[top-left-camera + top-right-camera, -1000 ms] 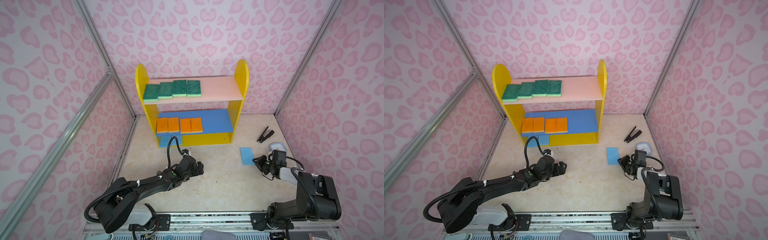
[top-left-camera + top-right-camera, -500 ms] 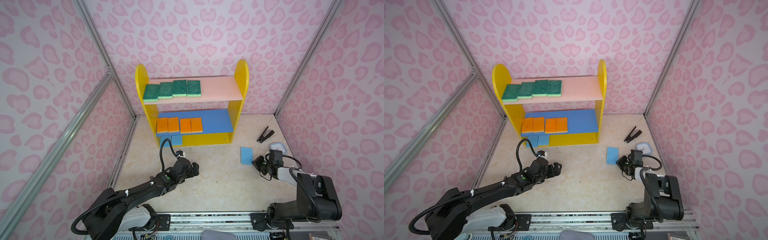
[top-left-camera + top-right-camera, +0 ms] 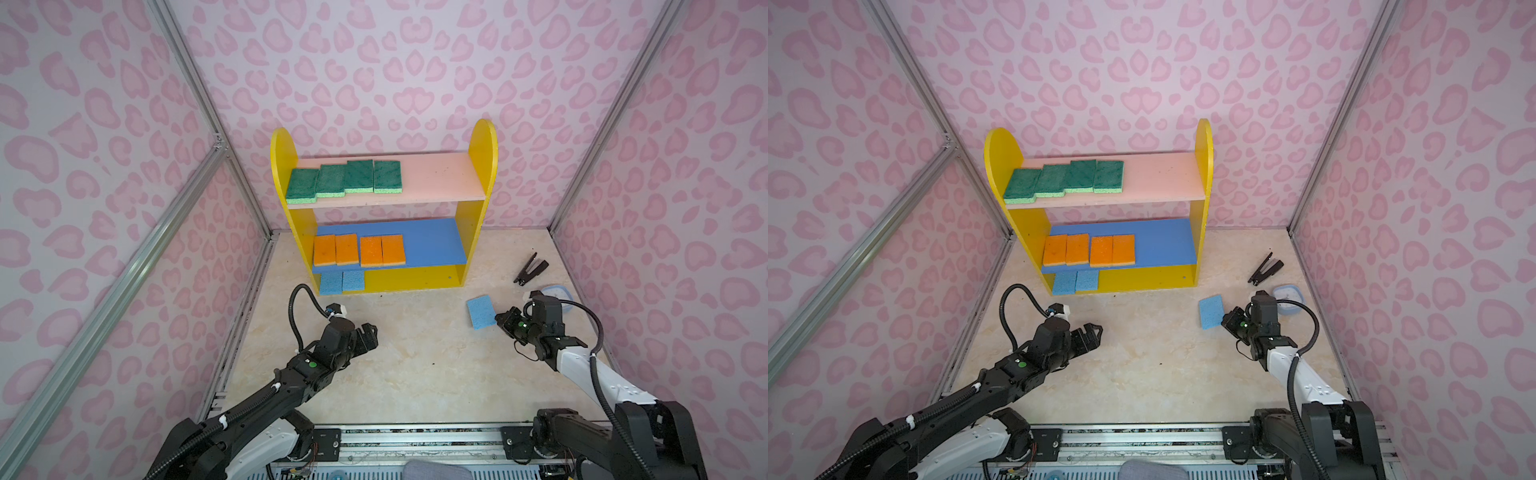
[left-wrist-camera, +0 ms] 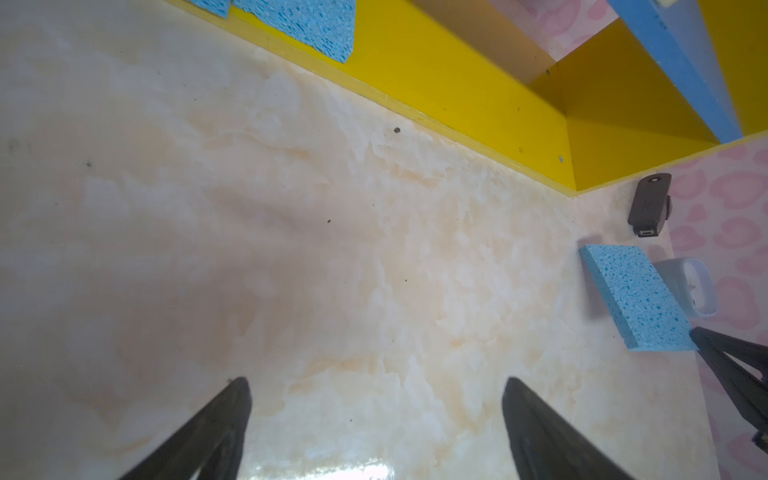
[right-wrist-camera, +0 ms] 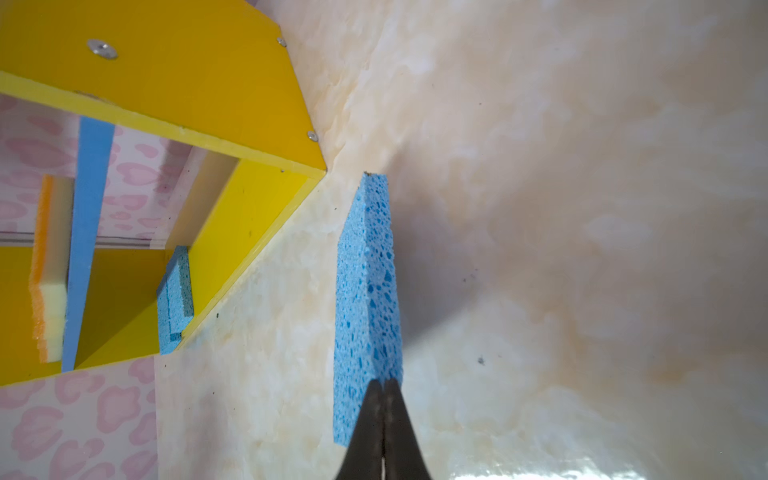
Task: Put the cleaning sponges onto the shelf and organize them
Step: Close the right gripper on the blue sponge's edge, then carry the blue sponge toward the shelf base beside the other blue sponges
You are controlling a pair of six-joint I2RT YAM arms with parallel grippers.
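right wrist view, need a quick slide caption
Right jaws shut on the near edge of a light blue sponge above the marbled tabletop, yellow shelf beside.

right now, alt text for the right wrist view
The right gripper is shut on the near edge of a light blue sponge over the marbled table. Beyond it, the yellow shelf holds blue sponges on its bottom, orange sponges above.
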